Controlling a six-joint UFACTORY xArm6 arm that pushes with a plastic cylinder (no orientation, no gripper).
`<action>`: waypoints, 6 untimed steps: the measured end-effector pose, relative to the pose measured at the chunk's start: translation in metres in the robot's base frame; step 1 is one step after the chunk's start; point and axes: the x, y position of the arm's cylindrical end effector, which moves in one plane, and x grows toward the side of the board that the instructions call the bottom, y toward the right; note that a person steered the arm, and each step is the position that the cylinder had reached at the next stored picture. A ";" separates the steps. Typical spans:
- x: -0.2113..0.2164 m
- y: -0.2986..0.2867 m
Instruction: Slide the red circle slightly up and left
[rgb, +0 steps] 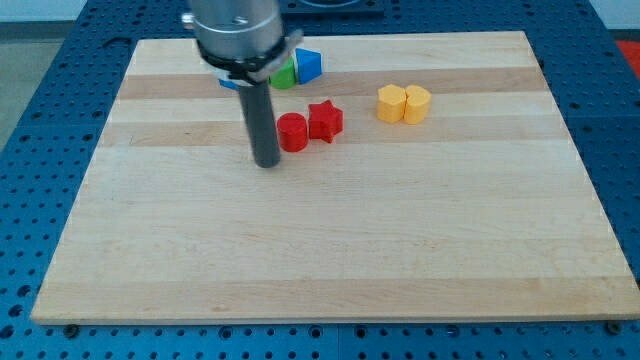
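Observation:
The red circle (292, 132) lies on the wooden board (330, 240), above the middle and a little left. A red star (325, 121) touches it on the view's right. My tip (268, 162) rests on the board just left of and slightly below the red circle, very close to it or touching its left edge. The rod rises straight up from the tip to the arm's grey body at the view's top.
A blue block (308, 65) and a green block (285, 76) sit near the board's top edge, partly hidden behind the arm. Another blue block (229, 84) peeks out left of the rod. Two yellow blocks (404, 103) sit side by side at upper right.

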 end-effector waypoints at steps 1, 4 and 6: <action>-0.001 0.040; -0.037 0.054; -0.023 0.020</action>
